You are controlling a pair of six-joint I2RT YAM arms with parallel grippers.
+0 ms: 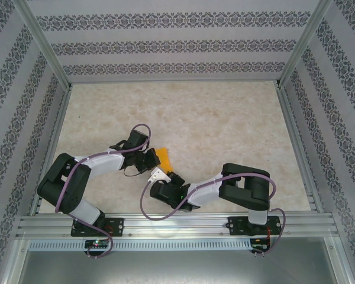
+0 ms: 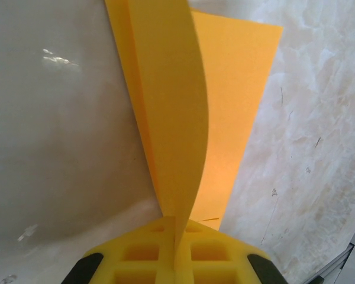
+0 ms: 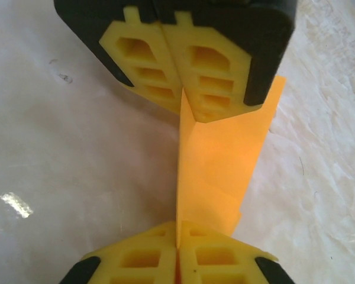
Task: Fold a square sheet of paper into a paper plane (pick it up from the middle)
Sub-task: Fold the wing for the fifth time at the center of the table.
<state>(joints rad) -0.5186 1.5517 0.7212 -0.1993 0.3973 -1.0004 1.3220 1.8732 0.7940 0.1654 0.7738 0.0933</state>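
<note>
The left pincer (image 3: pixel 180 89) and right pincer (image 3: pixel 177 242) each clamp the upright fold of the sheet of paper (image 3: pixel 216 160) at opposite edges, near the tabletop's (image 1: pixel 225 112) front middle, with broad room beyond.

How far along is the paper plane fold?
Done: the sheet is no longer a flat square. It is creased into a narrow, layered wedge.
In hand: the left gripper and right gripper are both shut on its upright centre fold, at opposite ends, just above the table.
Left: it doesn't yet look like a finished dart, and how many folds remain can't be told.
</note>
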